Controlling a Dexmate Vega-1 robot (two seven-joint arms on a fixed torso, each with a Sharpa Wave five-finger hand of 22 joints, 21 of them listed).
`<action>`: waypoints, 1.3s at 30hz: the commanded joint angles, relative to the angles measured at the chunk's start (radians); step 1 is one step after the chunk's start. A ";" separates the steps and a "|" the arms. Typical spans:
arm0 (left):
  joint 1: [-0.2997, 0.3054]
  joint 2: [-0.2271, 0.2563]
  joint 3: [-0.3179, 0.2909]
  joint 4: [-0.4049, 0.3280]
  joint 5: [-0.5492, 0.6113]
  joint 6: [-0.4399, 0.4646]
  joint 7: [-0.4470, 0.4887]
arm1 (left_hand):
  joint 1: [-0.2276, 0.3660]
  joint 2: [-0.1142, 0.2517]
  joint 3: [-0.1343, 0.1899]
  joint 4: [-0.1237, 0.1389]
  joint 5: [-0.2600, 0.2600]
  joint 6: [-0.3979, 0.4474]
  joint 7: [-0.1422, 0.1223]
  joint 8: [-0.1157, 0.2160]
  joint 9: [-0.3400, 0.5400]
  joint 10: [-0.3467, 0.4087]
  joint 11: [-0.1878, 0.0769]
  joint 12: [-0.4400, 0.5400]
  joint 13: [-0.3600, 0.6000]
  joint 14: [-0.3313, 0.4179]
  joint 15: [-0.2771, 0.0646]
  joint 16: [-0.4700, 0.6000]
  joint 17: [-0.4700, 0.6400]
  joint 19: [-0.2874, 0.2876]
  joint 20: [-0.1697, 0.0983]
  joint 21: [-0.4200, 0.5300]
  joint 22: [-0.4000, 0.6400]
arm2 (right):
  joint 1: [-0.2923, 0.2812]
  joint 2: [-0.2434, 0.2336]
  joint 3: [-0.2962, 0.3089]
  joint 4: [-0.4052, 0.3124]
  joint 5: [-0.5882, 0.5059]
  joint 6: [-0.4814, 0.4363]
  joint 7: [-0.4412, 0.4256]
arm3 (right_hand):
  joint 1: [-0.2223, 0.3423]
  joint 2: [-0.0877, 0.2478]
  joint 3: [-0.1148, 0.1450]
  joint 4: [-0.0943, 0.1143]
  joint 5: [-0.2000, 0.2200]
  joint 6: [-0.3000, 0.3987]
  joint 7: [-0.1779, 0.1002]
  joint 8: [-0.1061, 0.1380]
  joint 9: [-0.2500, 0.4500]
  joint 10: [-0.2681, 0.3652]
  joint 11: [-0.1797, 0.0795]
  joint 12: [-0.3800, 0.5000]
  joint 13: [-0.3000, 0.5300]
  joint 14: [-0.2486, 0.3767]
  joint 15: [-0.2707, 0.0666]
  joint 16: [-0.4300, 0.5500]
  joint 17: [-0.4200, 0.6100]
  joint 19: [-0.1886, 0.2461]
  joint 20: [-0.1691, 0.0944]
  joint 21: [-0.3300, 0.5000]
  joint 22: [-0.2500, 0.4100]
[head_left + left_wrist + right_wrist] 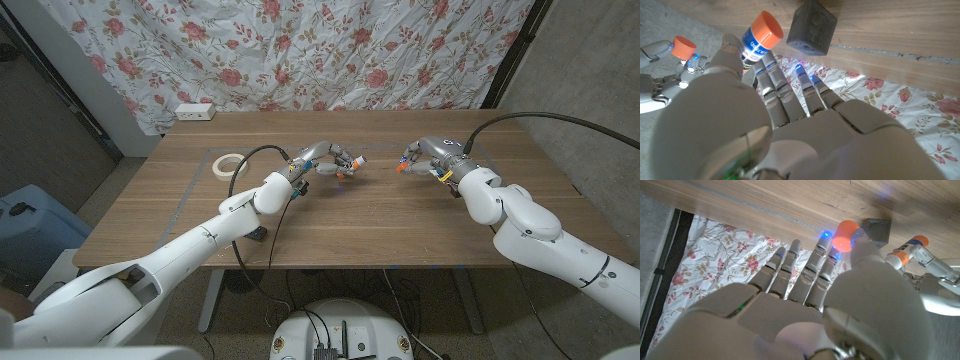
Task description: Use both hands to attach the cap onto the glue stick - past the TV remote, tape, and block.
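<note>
Left hand [322,157] gripping glue stick [759,41], right hand [425,155] pinching orange cap [845,235], well apart above table [400,225], dark block [811,28] beyond.

robot hands: two showing, left hand [322,156] and right hand [428,155]
glue sticks: one glue stick [758,42], sitting in the left hand
caps: one orange cap [846,235], sitting in the right hand
blocks: one dark block [813,27]
tape rolls: one tape [231,165] lying on the table [400,225]
power strips: one power strip [194,112] sitting at the far edge
</note>
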 commanded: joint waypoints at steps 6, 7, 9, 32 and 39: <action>-0.003 -0.032 -0.008 0.034 -0.066 -0.048 -0.018 | -0.011 0.053 0.007 -0.001 0.006 0.060 -0.002 0.006 0.013 0.016 -0.020 0.004 0.003 -0.005 -0.137 -0.001 0.002 0.004 -0.024 0.004 0.004 | -0.003 -0.020 0.077 0.014 0.238 0.036 -0.087 | 0.001 0.006 -0.009 0.001 0.001 0.001 0.001 0.000 0.004 0.006 0.001 -0.006 0.002 -0.005 -0.134 -0.001 0.005 -0.004 -0.002 -0.002 0.003; -0.003 -0.032 -0.008 0.036 -0.070 -0.051 -0.022 | -0.011 0.052 0.007 -0.001 0.006 0.060 -0.002 0.006 0.013 0.016 -0.020 0.004 0.003 -0.005 -0.137 -0.001 0.002 0.005 -0.025 0.004 0.004 | -0.002 -0.022 0.077 0.014 0.248 0.034 -0.089 | 0.001 0.006 -0.009 0.002 0.001 0.000 0.001 -0.001 0.004 0.005 0.001 -0.007 0.002 -0.005 -0.133 -0.001 0.005 -0.004 -0.002 -0.002 0.003; -0.004 -0.034 -0.007 0.038 -0.068 -0.052 -0.019 | -0.011 0.052 0.007 -0.001 0.006 0.057 0.000 0.004 0.013 0.014 -0.020 0.003 0.003 -0.005 -0.136 0.000 0.003 0.005 -0.025 0.004 0.004 | 0.000 -0.028 0.080 0.019 0.269 0.043 -0.093 | 0.000 0.006 -0.011 0.002 0.000 -0.001 0.001 -0.002 0.004 0.005 0.001 -0.008 0.003 -0.007 -0.134 -0.001 0.006 -0.004 -0.002 -0.002 0.003; -0.020 -0.070 -0.017 0.097 -0.146 -0.134 -0.059 | -0.007 0.047 0.003 0.000 0.006 0.021 0.010 0.001 0.016 -0.034 -0.019 0.002 0.004 0.004 -0.115 0.001 0.000 0.206 0.054 0.050 0.006 | 0.001 -0.064 0.116 0.032 0.450 0.082 -0.169 | -0.006 0.016 -0.022 0.009 -0.005 -0.011 0.001 -0.016 0.002 0.003 0.002 -0.014 0.009 -0.014 -0.134 0.003 0.012 -0.008 0.000 -0.001 0.002; -0.023 -0.079 -0.020 0.113 -0.160 -0.160 -0.063 | -0.001 0.047 0.002 -0.002 0.005 0.010 0.020 0.001 0.017 -0.045 -0.017 0.004 0.006 0.020 -0.109 0.002 0.001 0.314 0.059 0.070 0.007 | 0.015 -0.086 0.117 0.039 0.482 0.106 -0.157 | -0.005 0.018 -0.026 0.008 -0.008 -0.011 0.001 -0.019 0.001 0.002 0.001 -0.017 0.010 -0.016 -0.134 0.004 0.013 -0.010 0.001 -0.001 0.002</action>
